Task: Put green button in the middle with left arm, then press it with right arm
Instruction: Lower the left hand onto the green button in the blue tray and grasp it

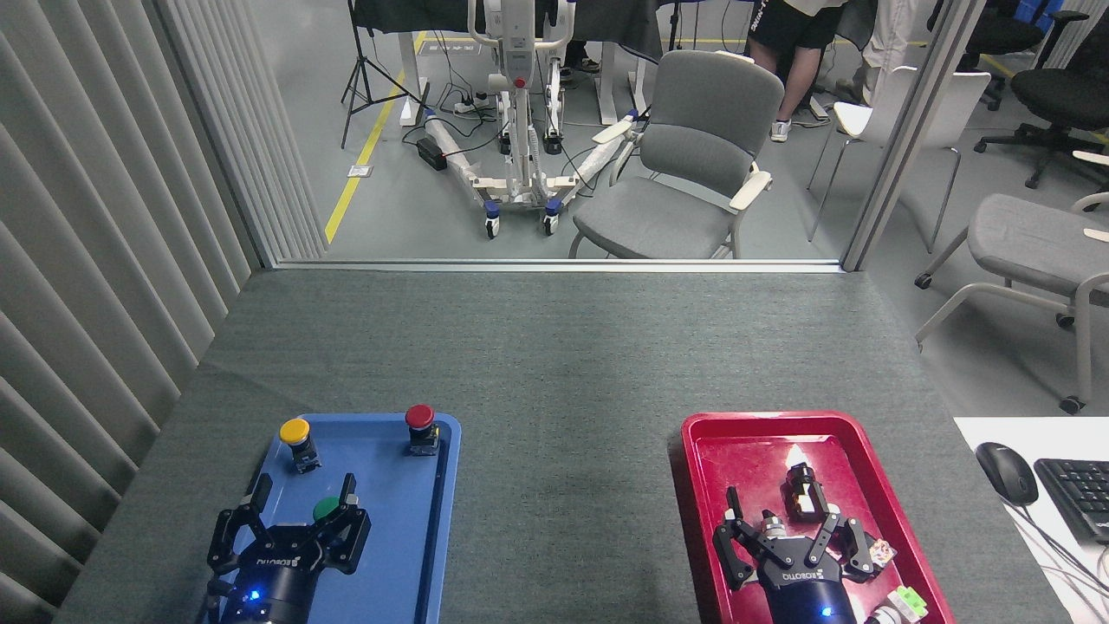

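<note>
The green button (326, 508) sat in the blue tray (433, 537) at the near left, its dark-green cap showing between the spread fingers (350, 490) of the left gripper (303, 503). That claw stood open over the button; whether a finger touched the cap could not be told, since the gripper body hid the button's base. Farther back in the same tray stood a yellow-capped button (296, 440) at the left corner and a red-capped button (420, 427) by the right rim, both upright and well apart from the green one.

The middle (563, 407) of the dark grey table covering lay between the two trays. At the near right, the right gripper (780, 511) hovered over the red tray (702, 494), its fingers splayed wide and grasping nothing. Just beyond its fingertips lay a small black and white block (804, 490); a small patterned cube (881, 551) and a green and white piece (907, 600) lay beside its right side.

Off the table's right edge, a mouse (1006, 472) and a keyboard (1079, 494) rested on a white desk. Beyond the far edge stood a grey chair (693, 156).
</note>
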`<state>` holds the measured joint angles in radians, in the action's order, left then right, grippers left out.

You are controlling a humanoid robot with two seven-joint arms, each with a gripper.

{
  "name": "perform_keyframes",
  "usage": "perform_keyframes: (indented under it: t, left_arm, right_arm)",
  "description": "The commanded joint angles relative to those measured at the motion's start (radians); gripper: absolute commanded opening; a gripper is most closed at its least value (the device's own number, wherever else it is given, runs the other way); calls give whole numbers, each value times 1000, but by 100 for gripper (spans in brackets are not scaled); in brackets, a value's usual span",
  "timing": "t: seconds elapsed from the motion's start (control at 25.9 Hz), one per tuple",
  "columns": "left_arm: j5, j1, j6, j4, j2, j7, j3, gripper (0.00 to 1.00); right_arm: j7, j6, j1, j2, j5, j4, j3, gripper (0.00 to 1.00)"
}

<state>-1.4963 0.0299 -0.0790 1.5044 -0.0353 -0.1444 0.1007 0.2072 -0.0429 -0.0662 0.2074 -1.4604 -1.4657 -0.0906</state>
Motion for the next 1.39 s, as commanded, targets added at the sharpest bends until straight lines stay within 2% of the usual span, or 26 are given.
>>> perform_keyframes:
  t: [0.0,0.27,0.85,0.97,1.24,1.35]
  left_arm:
    - [24,15,-1,5,2,-1,-2,100]
    - [14,47,-21,114,5,11,-36,100]
    - [8,165,-28,126,-25,-4,-41,100]
    - [8,162,-30,86,-32,-4,-41,100]
    - [8,76,-33,-87,-35,-4,-42,100]
    - [8,36,-90,-142,-44,-4,-42,100]
  right_arm:
    - [1,1,0,-2,0,-5,-1,100]
    - [0,-8,-1,-5,0,-11,-11,100]
    - [1,-22,-20,1,-2,-22,-11,100]
    - [-15,-23,-26,1,0,-62,-6,100]
    - [-25,-23,-27,9,5,-65,0,100]
    - [-25,-22,-27,9,5,-65,0,100]
